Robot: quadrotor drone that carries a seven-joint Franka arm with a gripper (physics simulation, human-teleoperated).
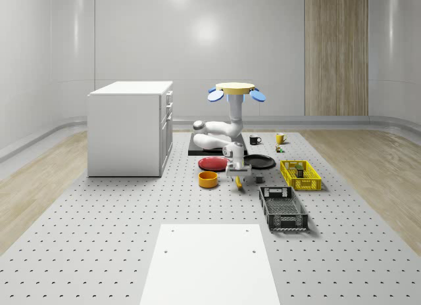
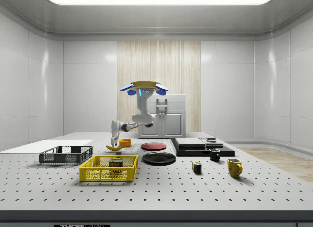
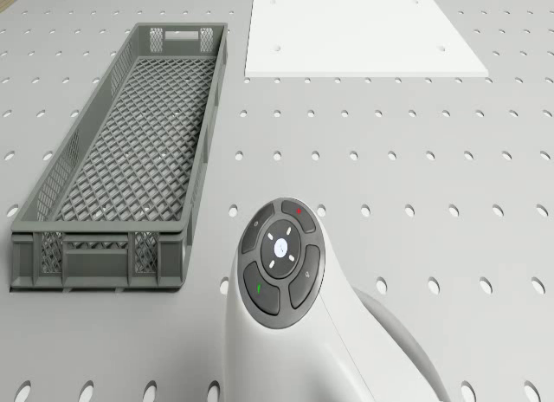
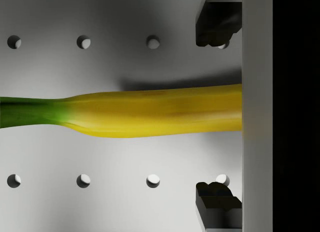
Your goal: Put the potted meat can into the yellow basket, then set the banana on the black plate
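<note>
Wrist view has the gripper [image 4: 218, 112] with fingers [image 4: 216, 22] wide astride the banana [image 4: 150, 113] on the counter [image 4: 115, 202], ungrasped, while the potted meat can [image 2: 116, 164] already sits in the yellow basket [image 2: 108, 173], the drone [image 1: 236, 89] hovers above, and the black plate [image 1: 258, 162] waits nearby.

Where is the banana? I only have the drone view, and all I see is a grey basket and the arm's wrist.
Observer: The banana lies right under the hand, between its open fingers, which do not touch it.
Operator: Is the can done?
Observer: Yes, the potted meat can sits inside the yellow basket.
Operator: And the plate?
Observer: The black plate is bare, beside the red plate. The drone hovers high over the table near them.
</note>
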